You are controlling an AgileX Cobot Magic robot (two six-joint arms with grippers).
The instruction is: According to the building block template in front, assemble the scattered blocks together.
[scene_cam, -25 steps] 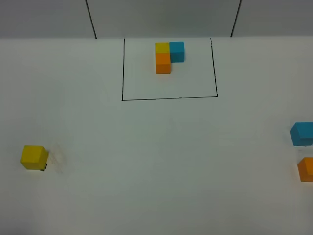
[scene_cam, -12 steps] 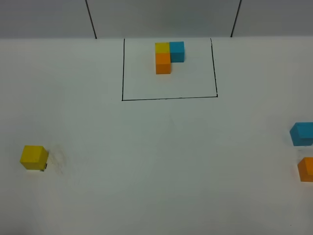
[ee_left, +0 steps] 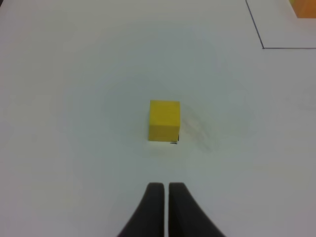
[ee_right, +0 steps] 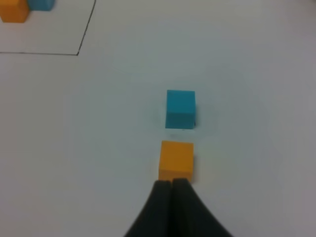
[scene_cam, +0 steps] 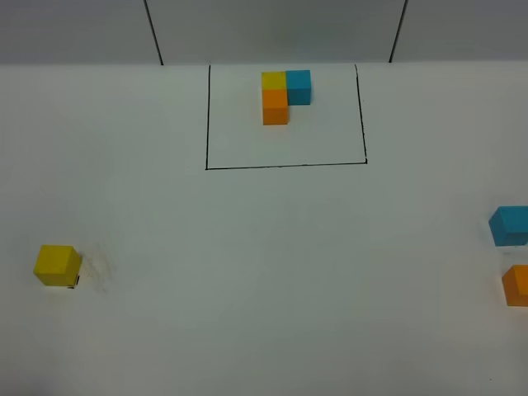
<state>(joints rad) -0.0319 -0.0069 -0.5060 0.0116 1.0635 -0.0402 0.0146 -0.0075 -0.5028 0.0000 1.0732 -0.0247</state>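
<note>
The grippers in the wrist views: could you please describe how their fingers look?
The left gripper and right gripper look alike: two plain matte black fingers each, narrow with rounded tips, widening toward the camera. No cables or markings show, and the arms are out of view.

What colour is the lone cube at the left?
The cube is yellow; clearest in the left wrist view.
</note>
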